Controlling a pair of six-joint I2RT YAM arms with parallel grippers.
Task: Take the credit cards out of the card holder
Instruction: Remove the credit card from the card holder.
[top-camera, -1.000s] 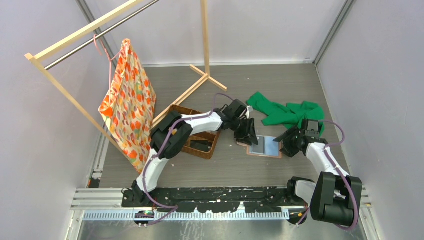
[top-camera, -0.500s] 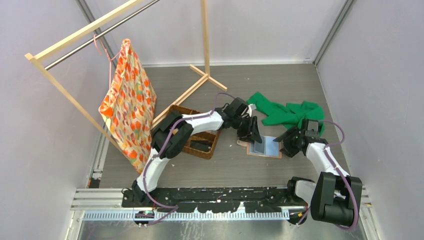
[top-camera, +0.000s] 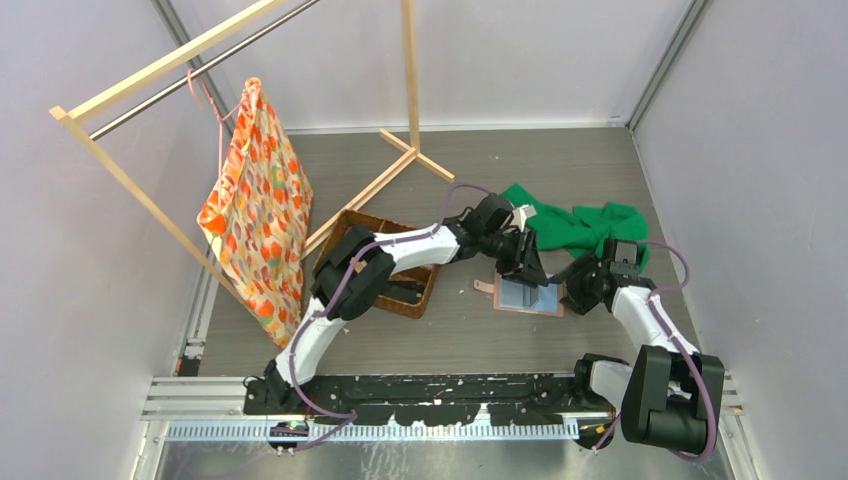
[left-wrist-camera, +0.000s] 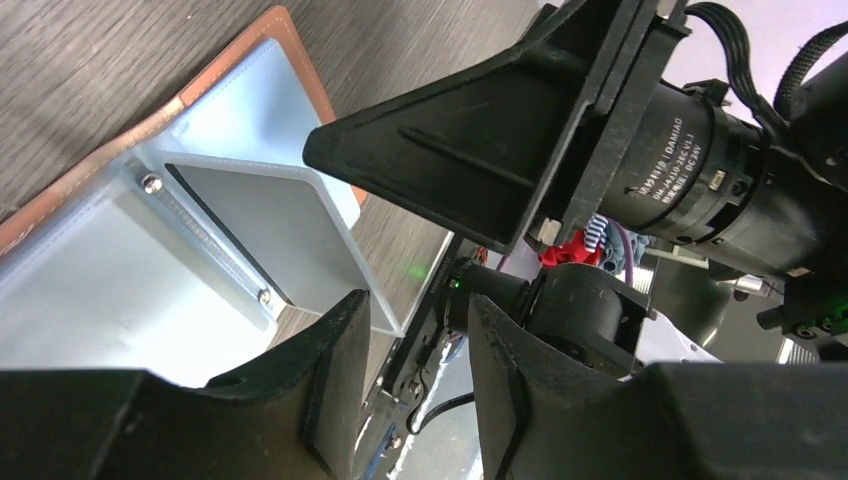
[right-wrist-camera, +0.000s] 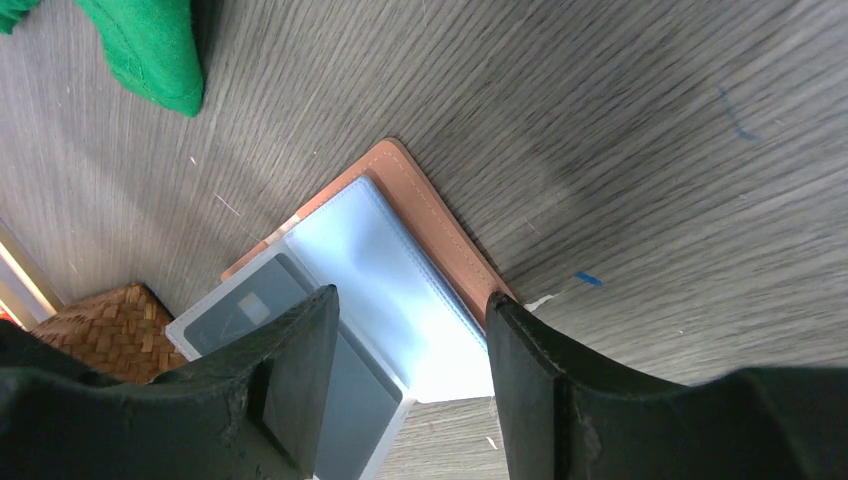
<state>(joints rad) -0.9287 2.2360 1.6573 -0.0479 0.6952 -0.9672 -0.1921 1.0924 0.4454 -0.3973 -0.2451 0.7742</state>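
The card holder (top-camera: 523, 297) lies opened flat on the table, tan with pale grey-blue plastic sleeves. In the right wrist view its tan edge (right-wrist-camera: 440, 225) shows, and a dark credit card (right-wrist-camera: 245, 305) sits inside a sleeve. In the left wrist view one sleeve page (left-wrist-camera: 270, 225) stands up from the holder (left-wrist-camera: 120, 270). My left gripper (top-camera: 532, 270) (left-wrist-camera: 420, 370) hovers over the holder's far right part, open, nothing between its fingers. My right gripper (top-camera: 568, 292) (right-wrist-camera: 410, 345) is open over the holder's right corner, its fingers straddling the sleeves. The right gripper's finger (left-wrist-camera: 480, 150) fills the left wrist view.
A brown woven basket (top-camera: 392, 268) stands left of the holder, its corner also in the right wrist view (right-wrist-camera: 110, 320). A green cloth (top-camera: 578, 225) (right-wrist-camera: 140, 45) lies behind the grippers. A patterned cloth (top-camera: 255, 210) hangs on a wooden rack (top-camera: 410, 70) at the back left.
My left gripper has swung to the right across the card holder, from its left edge to close beside the right gripper. The right arm has stayed put.
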